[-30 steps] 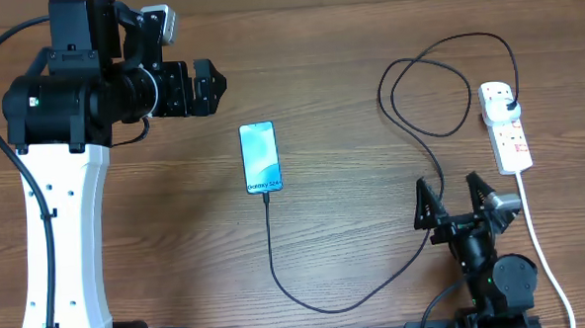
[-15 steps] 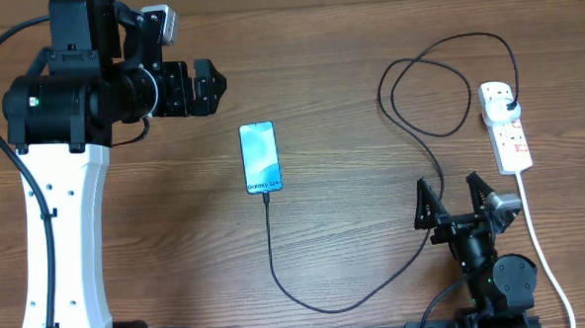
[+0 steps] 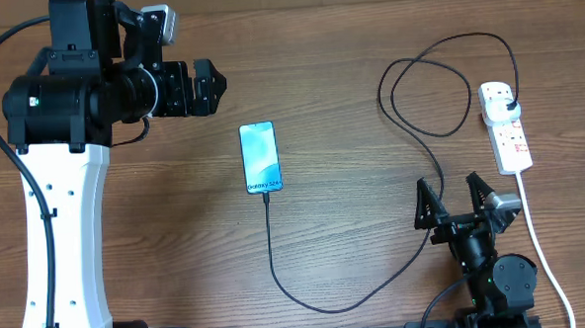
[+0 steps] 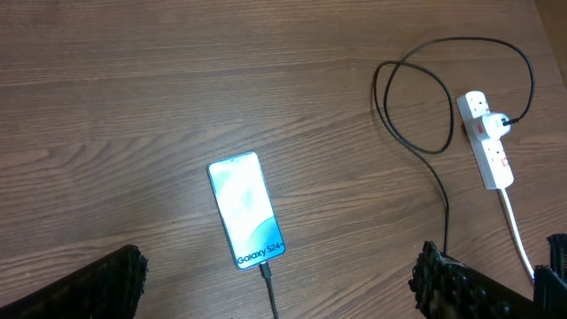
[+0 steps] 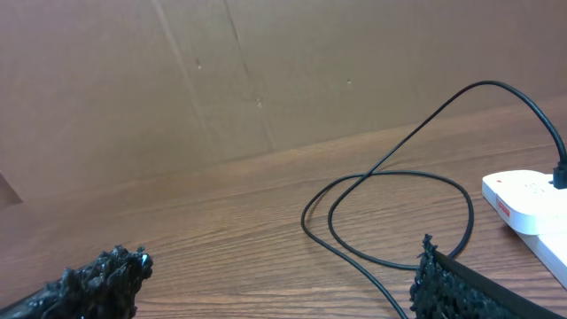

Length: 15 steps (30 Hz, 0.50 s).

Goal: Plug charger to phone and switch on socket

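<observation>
The phone [image 3: 260,157] lies flat mid-table with its lit "Galaxy S24" screen up; it also shows in the left wrist view [image 4: 245,209]. The charger cable [image 3: 323,306] has its tip in the phone's lower edge, curves right and loops up to its white plug [image 3: 508,104] in the white socket strip [image 3: 506,127]. The strip also shows in the left wrist view [image 4: 488,141] and right wrist view [image 5: 532,204]. My left gripper [image 3: 208,87] is open, raised at the upper left. My right gripper [image 3: 455,198] is open and empty, near the front edge below the strip.
The strip's white cord [image 3: 546,257] runs down toward the table's front right, beside my right arm. The left arm's white link is at the left. A brown cardboard wall [image 5: 221,80] backs the table in the right wrist view.
</observation>
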Each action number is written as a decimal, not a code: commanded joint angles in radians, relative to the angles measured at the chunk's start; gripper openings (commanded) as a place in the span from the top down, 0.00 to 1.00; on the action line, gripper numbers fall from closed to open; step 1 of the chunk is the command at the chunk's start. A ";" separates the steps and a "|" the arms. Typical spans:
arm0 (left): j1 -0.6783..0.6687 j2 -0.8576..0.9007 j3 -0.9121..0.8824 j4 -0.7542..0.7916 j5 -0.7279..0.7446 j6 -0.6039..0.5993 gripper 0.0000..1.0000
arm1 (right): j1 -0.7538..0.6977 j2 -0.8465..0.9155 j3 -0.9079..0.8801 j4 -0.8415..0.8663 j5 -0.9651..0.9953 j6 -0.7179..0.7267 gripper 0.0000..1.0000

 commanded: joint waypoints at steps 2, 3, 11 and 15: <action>0.004 0.006 -0.005 0.000 0.007 0.004 0.00 | -0.003 -0.010 -0.011 0.005 0.012 0.003 0.00; 0.004 0.006 -0.005 0.000 0.007 0.004 0.01 | -0.003 -0.010 -0.011 0.005 0.012 0.003 0.00; 0.004 0.006 -0.005 0.000 -0.011 0.005 0.01 | -0.003 -0.010 -0.011 0.005 0.012 0.003 0.00; 0.004 -0.032 -0.005 0.005 -0.084 0.005 0.00 | -0.003 -0.010 -0.011 0.005 0.012 0.003 0.00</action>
